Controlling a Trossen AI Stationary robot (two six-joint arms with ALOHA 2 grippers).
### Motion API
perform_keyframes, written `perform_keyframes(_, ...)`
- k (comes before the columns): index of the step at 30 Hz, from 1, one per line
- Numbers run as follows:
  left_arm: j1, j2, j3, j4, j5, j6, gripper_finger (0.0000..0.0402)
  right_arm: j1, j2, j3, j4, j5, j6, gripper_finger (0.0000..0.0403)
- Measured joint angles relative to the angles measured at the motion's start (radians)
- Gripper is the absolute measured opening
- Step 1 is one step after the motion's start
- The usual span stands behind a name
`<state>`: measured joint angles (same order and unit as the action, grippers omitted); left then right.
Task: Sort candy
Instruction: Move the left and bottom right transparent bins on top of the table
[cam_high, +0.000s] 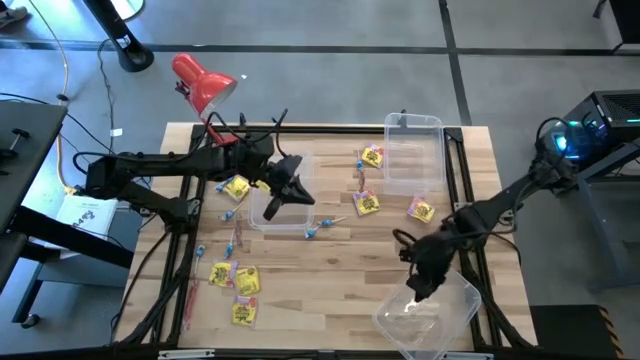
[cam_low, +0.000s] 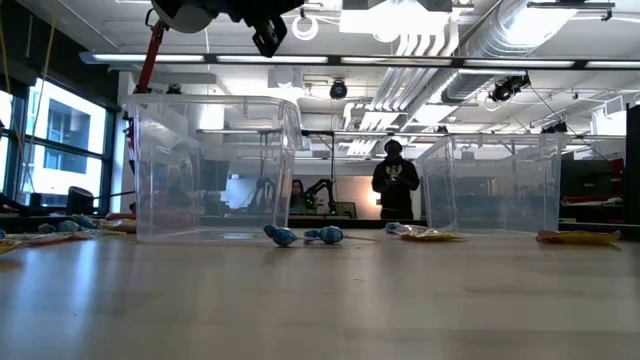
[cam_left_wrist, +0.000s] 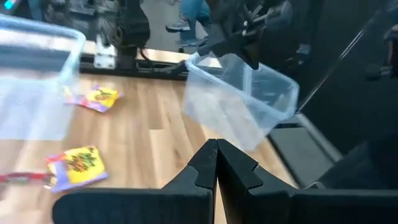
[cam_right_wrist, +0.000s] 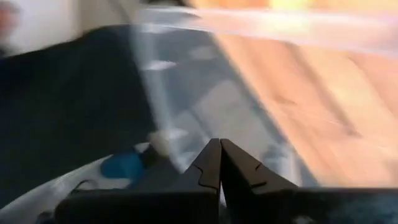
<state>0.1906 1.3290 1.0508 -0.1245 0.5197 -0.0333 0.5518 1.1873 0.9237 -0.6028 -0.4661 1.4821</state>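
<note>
Dozens of wrapped sweets lie scattered across the wooden table (cam_high: 330, 270) as both arms hang above it with only a bin in the right one's grasp. Yellow square packets (cam_high: 232, 278) cluster near the left front corner, with more (cam_high: 367, 203) toward the middle and by the far clear bin (cam_high: 415, 152); blue-wrapped pieces on sticks (cam_high: 315, 231) rest just in front of the centre bin (cam_high: 270, 205), and slim red sticks (cam_high: 190, 300) lie along the left edge. No candy appears to sit inside the tilted bin (cam_high: 430, 310) at the front right, though the wrist view there is blurred.

The left gripper (cam_high: 290, 185) hovers above the centre bin, fingers pressed together on nothing. The right gripper (cam_high: 418, 290) holds up the front-right bin, pinched shut on its rim.

Judged from the wrappers, the candy looks very light and crinkly. The flat yellow packets seem likely to slide on the smooth wood, so a pinch across a raised foil edge looks safer than pressing down on the face. The blue pieces offer a rounder, firmer head to close on; their thin sticks would probably pivot or slip. The red sticks look stiff but narrow, best taken across the middle
</note>
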Motion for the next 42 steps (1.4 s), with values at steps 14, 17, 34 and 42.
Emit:
perform_keyframes(14, 0.006, 0.011, 0.001, -0.174, -0.122, 0.127, 0.0, -0.193, 0.156, -0.004, -0.181, 0.257, -0.256, 0.0)
perform_keyframes(17, 0.006, 0.011, 0.001, -0.191, -0.164, 0.132, 0.0, -0.283, 0.176, 0.004, -0.179, 0.34, -0.359, 0.0)
perform_keyframes(34, 0.006, -0.077, 0.0, 0.0, -0.169, 0.041, 0.0, -0.482, 0.183, 0.284, -0.203, 0.492, -1.036, 0.0)
perform_keyframes(42, 0.002, -0.131, 0.0, -0.013, -0.216, -0.097, 0.0, -0.542, 0.182, 0.47, -0.329, 0.671, -1.15, 0.0)
